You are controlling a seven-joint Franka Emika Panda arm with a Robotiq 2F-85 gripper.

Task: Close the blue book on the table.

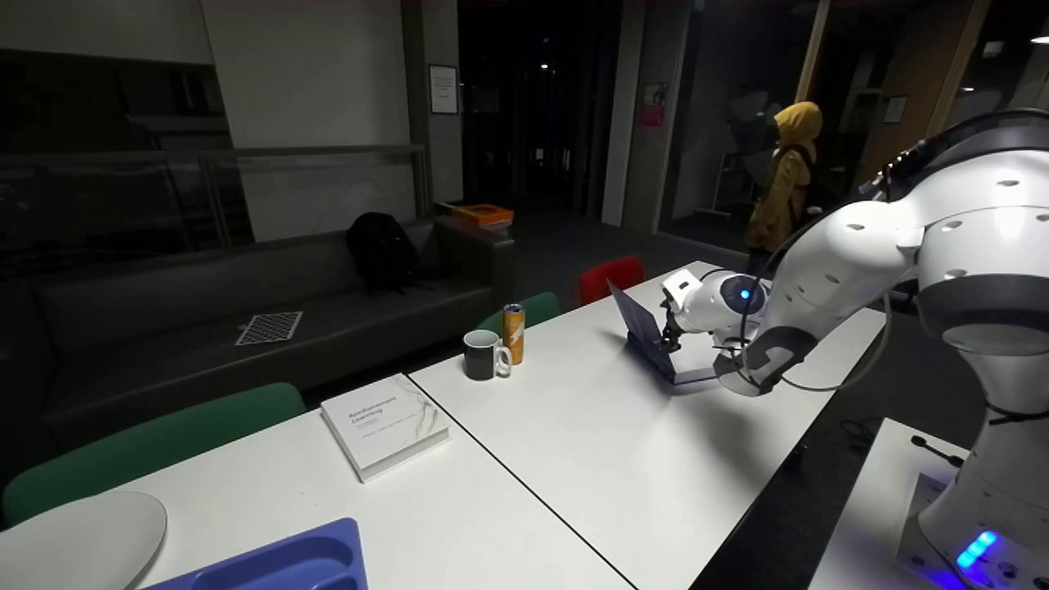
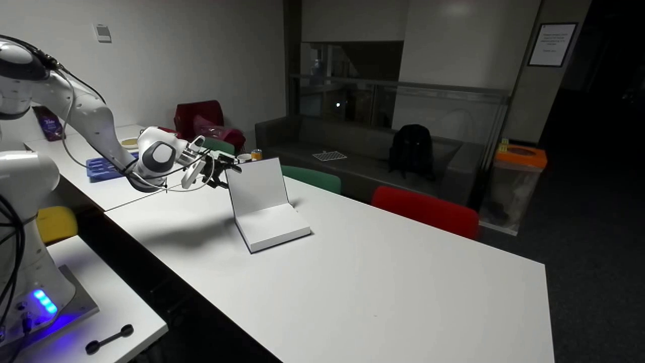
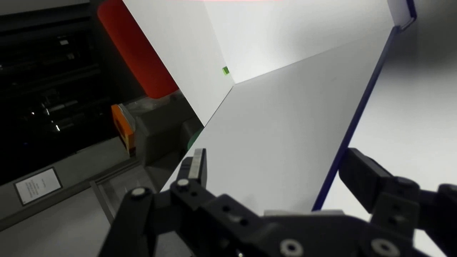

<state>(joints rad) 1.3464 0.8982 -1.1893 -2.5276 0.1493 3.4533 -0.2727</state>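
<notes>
The room is dim, with a dark sofa beside a long white worktop. A mug and a can stand close to the long edge on the sofa side. The blue book lies open farther along, between that edge and the long edge nearest the robot, well in from the corners. Its cover stands up, tilted slightly back from the pages. The jaws are spread apart at the cover's robot-side edge, and in the wrist view one finger overlaps its blue border; whether they touch, I cannot tell.

I take the step in hand to be getting to the raised cover, with the closing not yet done. Next, the cover should be tipped onto the pages, toward the short edge away from the mug, probably with a push on its outer face. The jaws would need to follow it down without a finger caught between cover and pages.
</notes>
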